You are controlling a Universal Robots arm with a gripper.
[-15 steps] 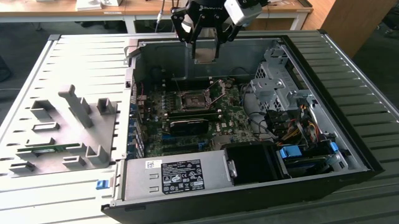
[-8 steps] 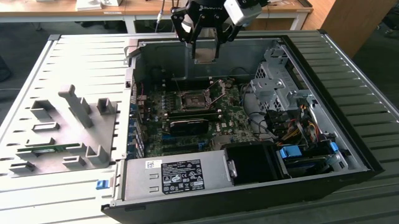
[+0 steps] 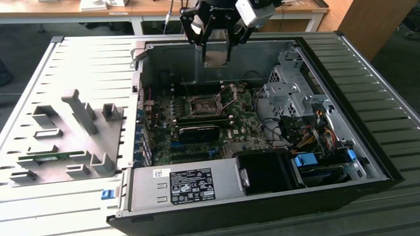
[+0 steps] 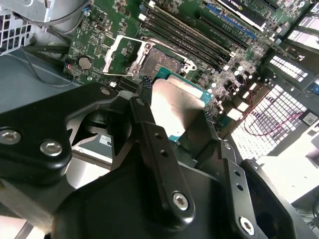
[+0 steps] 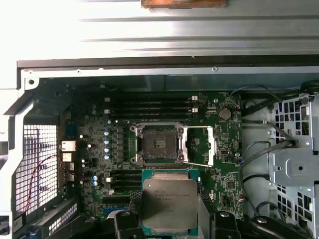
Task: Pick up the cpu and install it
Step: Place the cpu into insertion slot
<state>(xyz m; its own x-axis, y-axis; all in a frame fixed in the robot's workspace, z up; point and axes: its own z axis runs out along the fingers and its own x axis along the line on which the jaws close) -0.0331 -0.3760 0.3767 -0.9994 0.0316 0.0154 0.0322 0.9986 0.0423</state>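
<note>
My gripper (image 3: 217, 55) hangs over the open computer case, shut on the cpu (image 3: 217, 53). The cpu (image 5: 169, 203) is a flat square chip with a silver-grey top and a green rim, held by its two side edges between the black fingers (image 5: 125, 225). Below it on the green motherboard lies the dark square socket (image 5: 156, 144), with its metal load plate (image 5: 200, 145) swung open to one side. In the second wrist view the cpu (image 4: 175, 102) floats above the socket (image 4: 167, 60), not touching it. In the exterior view the socket (image 3: 202, 104) sits well below the gripper.
The case walls (image 3: 141, 73) ring the motherboard. Memory slots (image 5: 149, 107) run beside the socket. A drive cage with cables (image 3: 292, 93) fills the exterior view's right; a power supply (image 3: 187, 186) sits at the front. A grey fixture tray (image 3: 72, 132) lies to the left.
</note>
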